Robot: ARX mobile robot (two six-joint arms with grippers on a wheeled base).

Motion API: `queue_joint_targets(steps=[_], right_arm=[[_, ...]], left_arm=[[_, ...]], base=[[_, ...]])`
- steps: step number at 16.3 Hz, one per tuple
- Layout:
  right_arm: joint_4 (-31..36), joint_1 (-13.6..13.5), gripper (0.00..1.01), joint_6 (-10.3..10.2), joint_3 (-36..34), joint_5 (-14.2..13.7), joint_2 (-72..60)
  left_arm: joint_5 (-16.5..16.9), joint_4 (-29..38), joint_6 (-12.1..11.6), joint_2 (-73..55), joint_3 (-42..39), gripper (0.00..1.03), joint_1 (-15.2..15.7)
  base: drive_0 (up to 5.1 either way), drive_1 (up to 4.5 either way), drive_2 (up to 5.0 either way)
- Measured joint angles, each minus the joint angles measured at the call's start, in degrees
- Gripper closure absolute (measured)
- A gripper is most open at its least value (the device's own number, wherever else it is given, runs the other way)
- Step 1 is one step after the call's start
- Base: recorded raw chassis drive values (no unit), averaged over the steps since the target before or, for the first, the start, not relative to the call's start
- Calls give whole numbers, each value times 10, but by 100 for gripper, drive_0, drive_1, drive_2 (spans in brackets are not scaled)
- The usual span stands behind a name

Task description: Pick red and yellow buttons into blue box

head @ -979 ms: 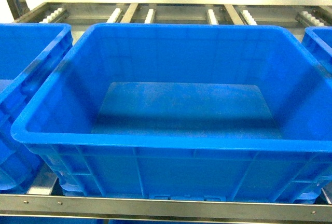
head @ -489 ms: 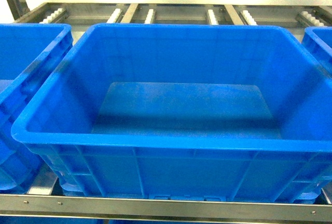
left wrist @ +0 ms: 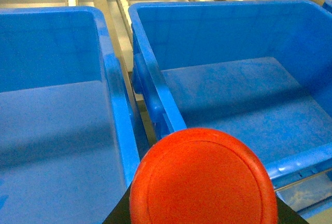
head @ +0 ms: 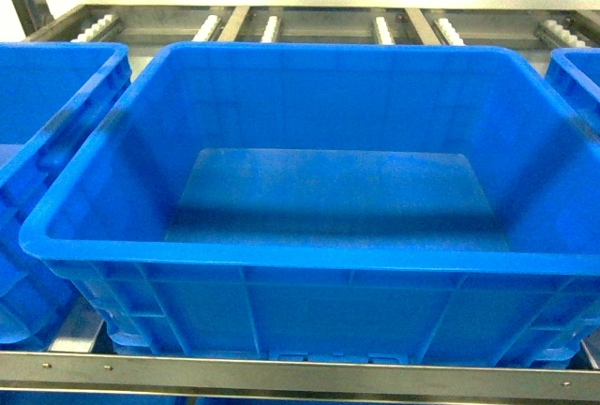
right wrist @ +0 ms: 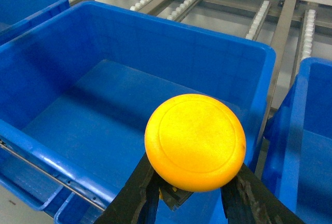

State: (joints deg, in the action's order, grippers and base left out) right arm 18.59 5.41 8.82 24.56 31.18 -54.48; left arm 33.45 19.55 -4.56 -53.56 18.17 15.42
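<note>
Two buttons are held up by two arms, one each. The red button (left wrist: 202,180) fills the bottom of the left wrist view; its round cap faces the camera and only dark bits of the left pincer (left wrist: 199,216) peek out under it, so the left pincer is closed on it. It hangs above the edge between the blue box (left wrist: 155,86) and another blue crate (left wrist: 116,105) on the left side. The yellow button (right wrist: 195,142) sits in the right wrist view, squeezed between the two black fingers (right wrist: 136,193) of the right pincer (right wrist: 189,195). It hangs over the near right corner of the blue box, close to its right wall, with a third blue crate (right wrist: 290,130) just beside that wall. In the head view the blue box (head: 309,260) stands in the middle with nothing inside, on a metal roller rack (head: 281,25) with white wheels. No arm shows in that view.
</note>
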Motion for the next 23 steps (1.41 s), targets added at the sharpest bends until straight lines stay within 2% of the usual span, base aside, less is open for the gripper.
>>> queue_joint_targets(steps=[2,3,5,6,7,8,9,11,12,14,21,23], right_arm=[[41,-18,76,15,18,-10,-58],[65,-24,76,30,32,-27,-84],[55,-16,76,50,45,-52,-126],[21,5,76,47,50,-64,-143],[28,34,76,38,45,-88,-156],[17,59,76,24,44,-99,-155],[27,70,76,10,40,-113,-148],[43,62,76,0,41,-114,-139],[44,48,76,-13,39,-109,-136],[49,23,76,-19,38,-98,-123],[49,25,76,-23,38,-102,-118],[60,34,76,-24,38,-138,-126]], left_arm=[[0,0,0,0,0,80,0],[0,0,0,0,0,80,0],[0,0,0,0,0,80,0],[0,0,0,0,0,80,0],[0,0,0,0,0,80,0],[0,0,0,0,0,80,0],[0,0,0,0,0,80,0],[2,0,0,0,0,80,-1],[1,0,0,0,0,80,0],[0,0,0,0,0,80,0],[0,0,0,0,0,80,0],[0,0,0,0,0,80,0]], base=[[0,0,0],[0,0,0],[0,0,0],[0,0,0],[0,0,0],[0,0,0],[0,0,0],[0,0,0],[0,0,0],[0,0,0],[0,0,0],[0,0,0]])
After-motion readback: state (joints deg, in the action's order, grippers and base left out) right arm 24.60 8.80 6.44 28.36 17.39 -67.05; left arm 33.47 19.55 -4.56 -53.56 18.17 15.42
